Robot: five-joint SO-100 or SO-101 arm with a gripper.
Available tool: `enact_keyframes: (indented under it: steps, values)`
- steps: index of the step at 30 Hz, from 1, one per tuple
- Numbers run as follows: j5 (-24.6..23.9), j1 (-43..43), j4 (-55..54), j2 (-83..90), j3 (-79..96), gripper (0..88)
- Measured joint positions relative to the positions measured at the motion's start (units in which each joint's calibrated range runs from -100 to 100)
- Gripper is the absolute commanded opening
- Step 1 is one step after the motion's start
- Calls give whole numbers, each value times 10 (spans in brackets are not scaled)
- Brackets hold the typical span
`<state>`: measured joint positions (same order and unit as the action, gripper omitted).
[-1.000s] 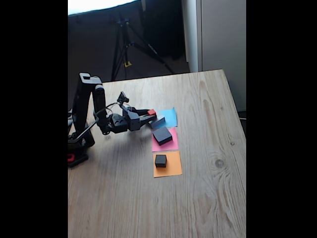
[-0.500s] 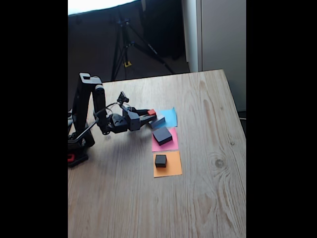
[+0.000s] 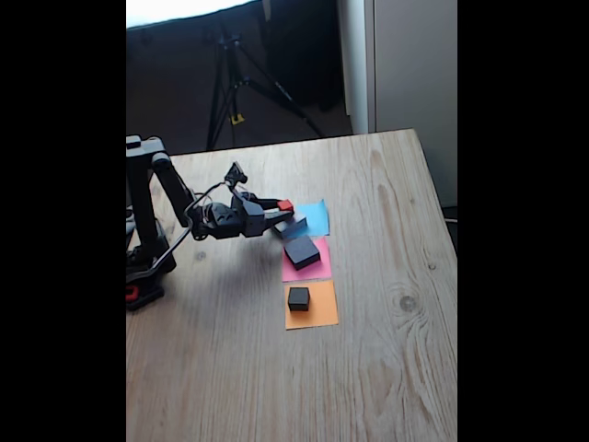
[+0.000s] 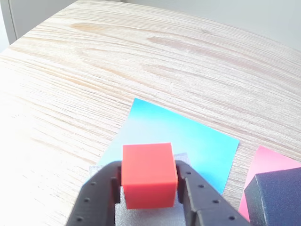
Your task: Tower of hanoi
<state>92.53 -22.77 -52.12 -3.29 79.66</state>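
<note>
My gripper [image 3: 284, 210] is shut on the tiny red cube [image 3: 285, 205], holding it just over the large flat grey block [image 3: 295, 224] that lies on the blue paper square [image 3: 317, 217]. In the wrist view the red cube [image 4: 149, 174] sits between the two black fingers [image 4: 106, 190], with grey block [image 4: 180, 157] edges and blue paper [image 4: 174, 134] under it. I cannot tell whether cube and grey block touch. The medium black block [image 3: 301, 250] rests on the pink paper [image 3: 308, 270]; its corner [image 4: 277, 197] shows at the wrist view's right. The small black cube [image 3: 298, 297] stands on the orange paper [image 3: 316, 315].
The arm's base [image 3: 143, 272] stands at the wooden table's [image 3: 368, 368] left edge. A tripod [image 3: 230, 83] stands on the dark floor beyond the far edge. Bare wood lies to the right of and in front of the three paper squares.
The arm's upper links have swung back to the left. The gripper has risen slightly with the red cube still in it. The other blocks have not moved.
</note>
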Motion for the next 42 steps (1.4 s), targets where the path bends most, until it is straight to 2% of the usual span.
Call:
enact_keyframes:
  steps: [5, 11, 18, 23, 32, 39, 42]
  values:
    - [0, 0, 169, 145, 3, 34]
    - [-16, 0, 484, 330, -65, 33]
    - [-61, 20, 941, 428, -312, 33]
    - [-71, 39, 1167, 432, -515, 33]
    - [-115, 81, 1362, 436, -780, 32]
    - [-120, 178, 1369, 445, -801, 32]
    - [-102, 224, 1353, 446, -786, 31]
